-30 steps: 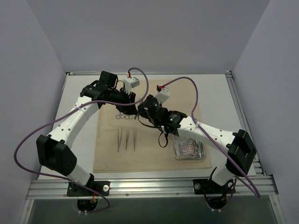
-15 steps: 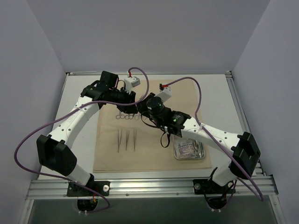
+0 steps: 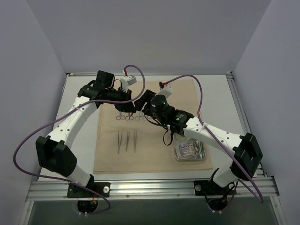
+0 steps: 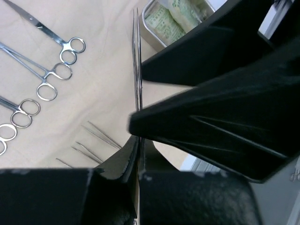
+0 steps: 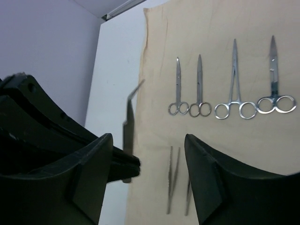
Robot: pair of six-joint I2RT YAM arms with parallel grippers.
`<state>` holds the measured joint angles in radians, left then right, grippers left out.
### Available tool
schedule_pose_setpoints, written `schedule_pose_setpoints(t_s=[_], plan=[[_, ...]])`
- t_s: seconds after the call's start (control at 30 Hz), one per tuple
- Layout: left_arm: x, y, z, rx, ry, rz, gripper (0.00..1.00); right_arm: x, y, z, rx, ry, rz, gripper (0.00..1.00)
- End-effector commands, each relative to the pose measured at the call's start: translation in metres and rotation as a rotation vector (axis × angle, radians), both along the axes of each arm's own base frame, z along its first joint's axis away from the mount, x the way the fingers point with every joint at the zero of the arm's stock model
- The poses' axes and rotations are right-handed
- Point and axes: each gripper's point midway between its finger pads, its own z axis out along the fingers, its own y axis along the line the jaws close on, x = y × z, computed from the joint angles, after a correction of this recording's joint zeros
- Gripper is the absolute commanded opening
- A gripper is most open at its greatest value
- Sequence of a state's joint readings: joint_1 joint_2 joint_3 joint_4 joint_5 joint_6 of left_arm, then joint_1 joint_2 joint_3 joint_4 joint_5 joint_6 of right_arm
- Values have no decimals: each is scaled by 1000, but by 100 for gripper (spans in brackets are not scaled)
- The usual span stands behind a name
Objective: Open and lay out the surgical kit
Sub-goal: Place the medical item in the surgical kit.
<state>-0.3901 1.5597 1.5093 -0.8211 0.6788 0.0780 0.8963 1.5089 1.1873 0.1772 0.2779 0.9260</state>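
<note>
Currently at a hand-over point above the far part of the beige cloth wrap, which lies spread flat on the table.

Left gripper: jaws pressed together on the held tweezers. It pinches them near one end and the long blades project free. Beneath, on the cloth, a row of ring-handled scissors with one clamp among them lies parallel, rings toward the arm bases. The laid-out tweezers form a second row nearer the arms.

Right gripper: jaws standing apart, the tweezers between them but not gripped. The held tweezers sit just beside its left finger; I cannot tell whether they touch.

Far right: the steel tray rests on the cloth's near right corner, with pale packets inside.

Handling notes (my judgement):
- Held tweezers: light, stiff along their length but springy across the blades, and polished, so likely slippery. A pinch near the end leaves them free to pivot. I would grip across the flat faces, closer to mid-length, and set them down low beside the other three rather than drop them.
- Scissors and clamp: take at the shank just above the rings.
- Packets: soft and light; pinch by an edge.
- Tray: rigid; take by the rim.
</note>
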Motion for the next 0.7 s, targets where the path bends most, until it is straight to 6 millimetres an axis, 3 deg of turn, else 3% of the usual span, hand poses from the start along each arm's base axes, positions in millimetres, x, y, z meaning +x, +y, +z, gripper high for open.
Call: schedule_pose_setpoints(t_s=[0.0, 0.13, 0.17, 0.23, 0.3, 0.47, 0.53, 0.67], plan=[[5, 8, 36, -127, -25, 2, 2, -7, -18, 46, -50, -134, 42, 60], [11, 18, 59, -159, -90, 17, 2, -21, -34, 68, -77, -227, 122, 64], [9, 17, 63, -173, -98, 5, 2, -28, -42, 83, -62, -266, 135, 64], [-1, 13, 74, -218, -104, -41, 2, -35, -50, 84, -87, -326, 167, 66], [-12, 7, 83, -274, -84, -99, 2, -40, -64, 106, -48, -405, 168, 68], [-33, -1, 107, -373, -80, -199, 2, -59, -54, 118, -30, -520, 341, 73], [-47, -3, 121, -433, -77, -262, 2, -62, -44, 123, -10, -556, 396, 83], [-63, -6, 138, -509, -54, -333, 2, -61, -25, 125, 20, -578, 456, 80]])
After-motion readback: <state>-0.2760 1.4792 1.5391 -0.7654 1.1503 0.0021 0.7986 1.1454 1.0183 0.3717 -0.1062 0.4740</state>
